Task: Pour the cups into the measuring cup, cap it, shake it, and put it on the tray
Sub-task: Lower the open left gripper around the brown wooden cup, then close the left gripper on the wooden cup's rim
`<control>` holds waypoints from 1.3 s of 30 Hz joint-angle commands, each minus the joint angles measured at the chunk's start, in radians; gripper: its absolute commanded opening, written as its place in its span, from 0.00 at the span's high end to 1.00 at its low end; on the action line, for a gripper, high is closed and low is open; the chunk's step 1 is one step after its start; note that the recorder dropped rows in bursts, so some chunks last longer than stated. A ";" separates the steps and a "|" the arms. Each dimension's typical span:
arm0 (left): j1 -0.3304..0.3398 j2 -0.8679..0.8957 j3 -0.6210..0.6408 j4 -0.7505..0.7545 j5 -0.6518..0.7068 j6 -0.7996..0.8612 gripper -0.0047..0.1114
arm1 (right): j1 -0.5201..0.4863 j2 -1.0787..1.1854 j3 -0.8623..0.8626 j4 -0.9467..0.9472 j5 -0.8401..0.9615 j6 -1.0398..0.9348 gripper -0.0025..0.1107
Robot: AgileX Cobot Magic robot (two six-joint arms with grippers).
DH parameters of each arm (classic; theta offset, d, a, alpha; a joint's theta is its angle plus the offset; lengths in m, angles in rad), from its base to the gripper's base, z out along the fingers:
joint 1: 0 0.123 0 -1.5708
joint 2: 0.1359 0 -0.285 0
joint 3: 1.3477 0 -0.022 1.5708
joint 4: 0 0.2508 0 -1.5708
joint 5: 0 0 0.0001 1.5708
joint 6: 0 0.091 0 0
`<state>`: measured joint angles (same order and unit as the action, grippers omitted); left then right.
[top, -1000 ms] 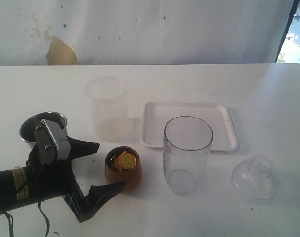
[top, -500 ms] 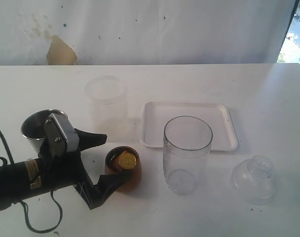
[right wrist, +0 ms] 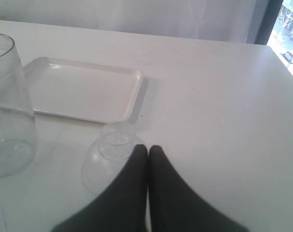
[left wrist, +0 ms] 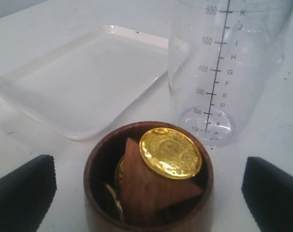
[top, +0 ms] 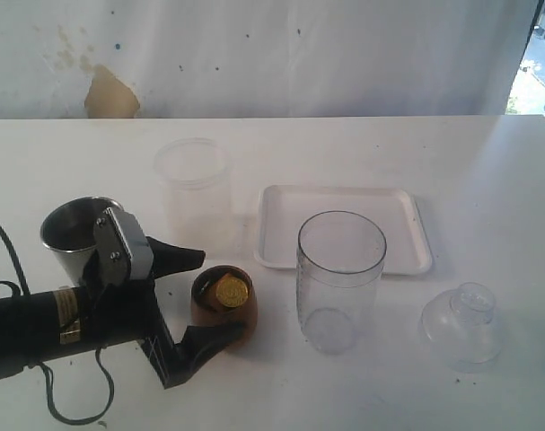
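Observation:
The copper-brown cup (top: 224,307) stands at the front left, holding a gold coin (left wrist: 170,152) and a brown wooden piece. My left gripper (top: 220,294) is open, one finger on each side of this cup (left wrist: 148,176), not touching it. The brushed-steel tumbler (top: 79,235) stands behind the left arm. The clear measuring cup (top: 340,278) is upright to the right of the brown cup, in front of the white tray (top: 344,226). My right gripper (right wrist: 147,150) is shut on nothing, well short of and above a clear domed cap (right wrist: 110,154). The exterior view does not show it.
A frosted plastic tub (top: 193,193) stands behind the brown cup, left of the tray. The clear domed cap (top: 461,325) sits at the front right. The left arm's cable trails off the front left edge.
My left gripper has slid right and a little away from the front edge. Its open fingers now reach around the brown cup. Nothing else has moved.

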<state>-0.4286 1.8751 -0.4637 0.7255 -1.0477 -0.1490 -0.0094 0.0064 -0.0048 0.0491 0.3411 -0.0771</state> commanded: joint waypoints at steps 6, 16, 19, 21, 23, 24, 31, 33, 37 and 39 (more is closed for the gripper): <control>-0.003 0.000 -0.063 0.012 0.065 -0.012 0.05 | -0.002 -0.006 0.005 0.001 -0.005 0.002 0.98; -0.003 0.002 -0.102 0.047 0.103 -0.038 0.05 | -0.002 -0.006 0.005 0.001 -0.005 0.002 0.98; -0.003 0.032 -0.108 0.047 0.102 -0.041 0.05 | -0.002 -0.006 0.005 0.001 -0.005 0.002 0.98; -0.003 0.037 -0.108 0.046 0.094 -0.029 0.05 | -0.002 -0.006 0.005 0.001 -0.005 0.002 0.98; -0.003 0.037 -0.108 0.046 0.079 -0.029 0.05 | -0.002 -0.006 0.005 0.001 -0.005 0.002 0.98; -0.003 0.037 -0.108 0.046 0.077 -0.029 0.05 | -0.002 -0.006 0.005 0.001 -0.005 0.002 0.98; -0.003 0.048 -0.108 0.042 0.102 0.029 0.05 | -0.002 -0.006 0.005 0.001 -0.005 0.002 0.98; -0.003 0.055 -0.108 0.037 0.084 0.058 0.05 | -0.002 -0.006 0.005 0.001 -0.005 0.002 0.98; -0.003 0.071 -0.119 0.039 0.076 0.091 0.05 | -0.002 -0.006 0.005 0.001 -0.005 0.002 0.98; -0.003 0.089 -0.128 0.042 0.076 0.091 0.05 | -0.002 -0.006 0.005 0.001 -0.005 0.002 0.98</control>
<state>-0.4286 1.9480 -0.5791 0.7706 -0.9568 -0.0702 -0.0094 0.0064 -0.0048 0.0491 0.3411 -0.0755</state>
